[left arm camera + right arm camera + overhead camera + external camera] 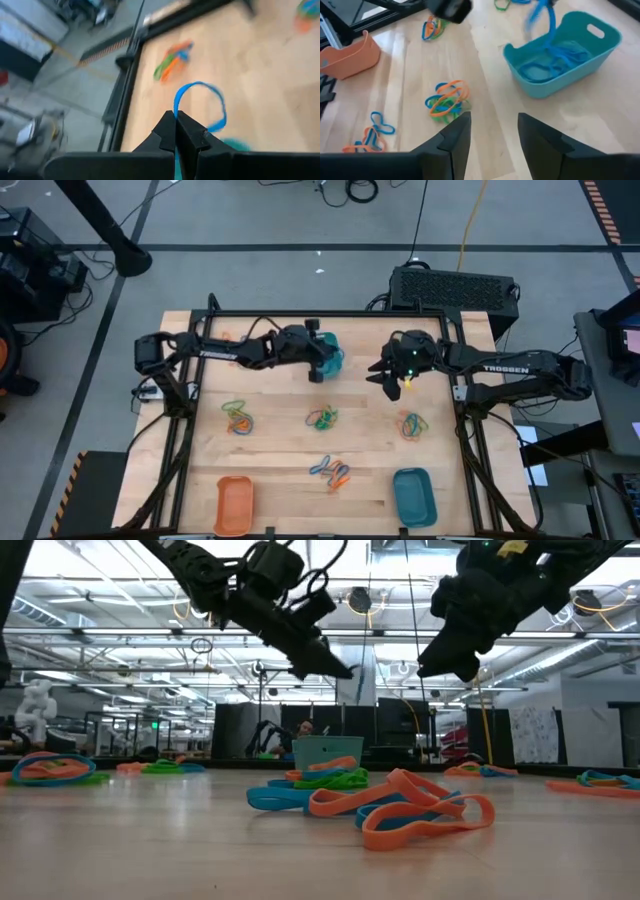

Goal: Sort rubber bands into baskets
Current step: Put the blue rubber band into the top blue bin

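The wooden surface (290, 445) sits inside a black frame, with both dark arms reaching in over its far half. Three baskets rest on it: an orange basket (233, 505) at the near left corner, a teal basket (414, 496) at the near right, and a second teal basket (563, 52) at the far middle, already holding a heap of blue bands.

The left end effector (176, 131) hangs above that far basket with its fingers pressed together on a blue rubber band (200, 107), whose loop dangles over the basket. The right end effector (494, 132) hovers just beside it, toward the right, fingers spread apart and gripping nothing.

Loose rubber bands lie in small mixed tangles of orange, blue and green: one tangle (237, 416) at the left, one (322, 418) in the middle, one (412, 424) at the right, and one (331, 471) nearer the front, between the two front baskets.
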Available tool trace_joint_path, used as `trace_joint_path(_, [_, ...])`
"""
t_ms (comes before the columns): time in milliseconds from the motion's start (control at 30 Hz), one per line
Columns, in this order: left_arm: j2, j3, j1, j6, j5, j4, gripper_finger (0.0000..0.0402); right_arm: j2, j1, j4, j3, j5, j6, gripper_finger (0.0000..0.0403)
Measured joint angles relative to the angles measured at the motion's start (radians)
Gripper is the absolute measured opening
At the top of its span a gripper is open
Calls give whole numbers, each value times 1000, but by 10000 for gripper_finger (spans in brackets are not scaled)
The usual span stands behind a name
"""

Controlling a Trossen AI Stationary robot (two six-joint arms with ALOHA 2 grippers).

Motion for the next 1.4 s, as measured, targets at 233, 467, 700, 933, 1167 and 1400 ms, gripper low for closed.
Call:
trace_joint_path(233, [0, 0, 49, -143, -6, -137, 0, 0, 58, -11, 0, 163, 24, 155])
trace_joint_path(467, [0, 0, 67, -300, 30, -196, 0, 0, 115, 6, 0, 319, 77, 155])
trace_joint_path(700, [0, 0, 63, -300, 59, -198, 0, 0, 181, 3, 0, 434, 168, 155])
trace_joint_path(933, [0, 0, 65, -300, 59, -198, 0, 0, 265, -6, 0, 516, 216, 155])
trace_joint_path(1167, [0, 1, 65, -301, 59, -232, 0, 0, 323, 8, 0, 728, 208, 155])
trace_joint_path(1400, [28, 2, 65, -326, 59, -227, 0, 47, 331, 36, 0, 694, 207, 155])
